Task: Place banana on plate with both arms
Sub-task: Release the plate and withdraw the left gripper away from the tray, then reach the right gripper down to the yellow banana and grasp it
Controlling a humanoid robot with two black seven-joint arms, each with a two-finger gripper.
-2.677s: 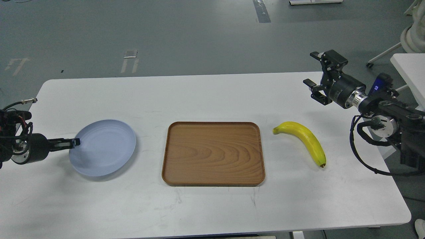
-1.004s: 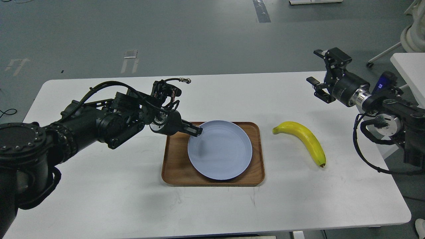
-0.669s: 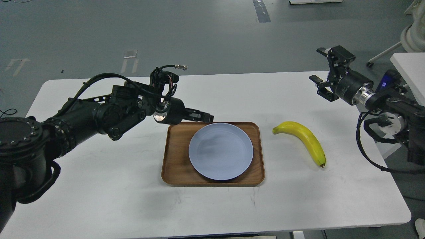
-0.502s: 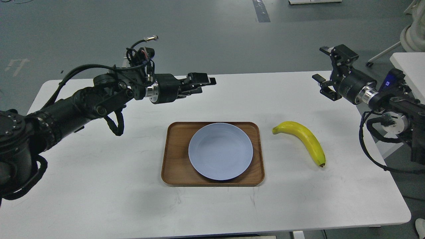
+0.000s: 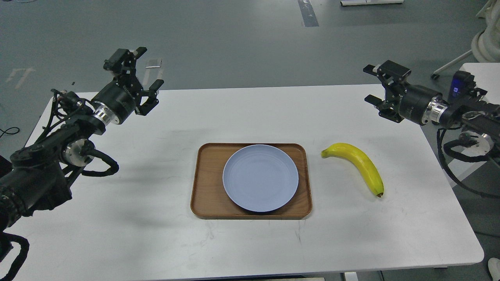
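Note:
The pale blue-lavender plate (image 5: 260, 178) lies flat on the brown wooden tray (image 5: 208, 195) in the middle of the white table. The yellow banana (image 5: 359, 164) lies on the table right of the tray, greenish stem end towards the tray, dark tip towards me. My left gripper (image 5: 145, 67) is open and empty, held high over the table's far left, well away from the plate. My right gripper (image 5: 371, 84) is open and empty above the table's far right, behind the banana.
The white table (image 5: 250, 242) ends at its front edge near the frame's bottom. A second white table corner (image 5: 478, 74) and a white chair base (image 5: 486, 43) stand off to the far right on the grey floor.
My left arm carried the plate from the table's left onto the tray, let it go, then drew back up and to the far left. My right gripper shifted slightly. The banana has not moved.

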